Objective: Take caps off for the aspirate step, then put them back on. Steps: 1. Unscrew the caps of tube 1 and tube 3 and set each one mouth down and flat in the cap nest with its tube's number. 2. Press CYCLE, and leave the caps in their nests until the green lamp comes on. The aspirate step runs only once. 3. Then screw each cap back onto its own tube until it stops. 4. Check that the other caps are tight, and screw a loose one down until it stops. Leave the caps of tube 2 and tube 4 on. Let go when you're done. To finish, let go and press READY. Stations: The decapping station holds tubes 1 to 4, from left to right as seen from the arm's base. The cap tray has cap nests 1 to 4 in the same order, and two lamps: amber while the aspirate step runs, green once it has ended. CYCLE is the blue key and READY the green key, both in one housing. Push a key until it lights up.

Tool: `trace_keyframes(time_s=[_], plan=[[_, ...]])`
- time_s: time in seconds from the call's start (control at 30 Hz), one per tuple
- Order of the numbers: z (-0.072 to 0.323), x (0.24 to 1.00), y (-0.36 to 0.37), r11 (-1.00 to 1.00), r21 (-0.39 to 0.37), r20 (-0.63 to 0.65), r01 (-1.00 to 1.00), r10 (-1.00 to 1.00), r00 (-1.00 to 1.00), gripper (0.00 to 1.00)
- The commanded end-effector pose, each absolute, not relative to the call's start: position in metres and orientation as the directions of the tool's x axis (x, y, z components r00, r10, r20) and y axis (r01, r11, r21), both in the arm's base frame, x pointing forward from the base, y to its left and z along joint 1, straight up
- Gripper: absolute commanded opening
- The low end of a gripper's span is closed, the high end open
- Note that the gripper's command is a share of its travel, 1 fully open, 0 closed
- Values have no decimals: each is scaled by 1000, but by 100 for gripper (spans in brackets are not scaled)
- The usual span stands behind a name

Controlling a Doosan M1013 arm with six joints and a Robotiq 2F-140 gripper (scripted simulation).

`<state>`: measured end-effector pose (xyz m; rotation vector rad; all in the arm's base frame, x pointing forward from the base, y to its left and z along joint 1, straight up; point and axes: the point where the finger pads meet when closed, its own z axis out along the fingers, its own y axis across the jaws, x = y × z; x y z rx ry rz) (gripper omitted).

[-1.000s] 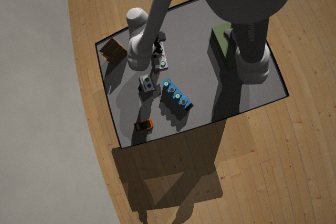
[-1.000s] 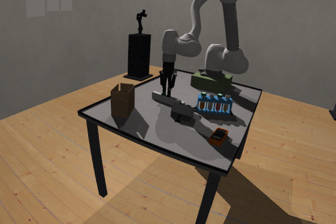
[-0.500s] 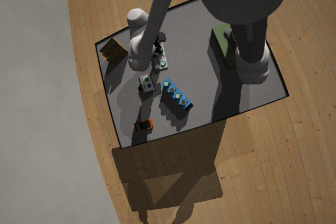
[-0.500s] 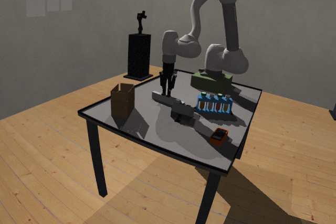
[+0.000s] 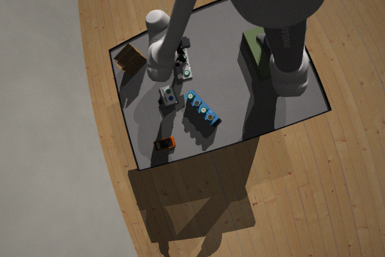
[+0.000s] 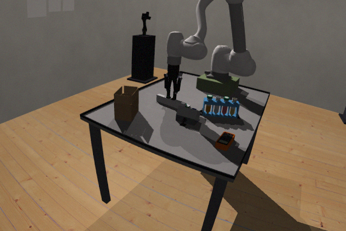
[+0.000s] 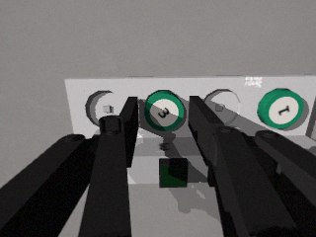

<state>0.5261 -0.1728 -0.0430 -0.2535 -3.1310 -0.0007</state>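
The grey cap tray [image 7: 200, 96] lies just below my gripper [image 7: 163, 111]. The green cap marked 3 [image 7: 164, 111] sits flat in its nest between my fingers. The fingers stand a little apart from it, so the gripper is open. The green cap marked 1 [image 7: 280, 109] sits in its nest at the right. The other two nests [image 7: 101, 106] [image 7: 222, 102] are empty. A dark green square lamp [image 7: 173, 173] shows on the tray's front. The blue tube rack [image 5: 203, 108] holds two capped tubes [image 5: 189, 95] [image 5: 203, 109] and two open ones [image 5: 197, 102] [image 5: 210, 117].
The key housing [image 5: 168, 95], with its green key [image 5: 168, 91] and blue key [image 5: 170, 99], stands between the tray and the rack. A cardboard box [image 6: 126, 106] stands at the table's left. An orange device [image 6: 225, 140] lies near the front edge. The arm's green base block [image 6: 217, 83] is behind the rack.
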Motion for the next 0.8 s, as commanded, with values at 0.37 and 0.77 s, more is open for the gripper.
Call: trace_keyframes(time_s=[0.37, 0.77], plan=[[-2, 527, -173, 987, 1, -1, 161, 161, -987, 36], [48, 527, -173, 987, 1, -1, 161, 161, -987, 36]])
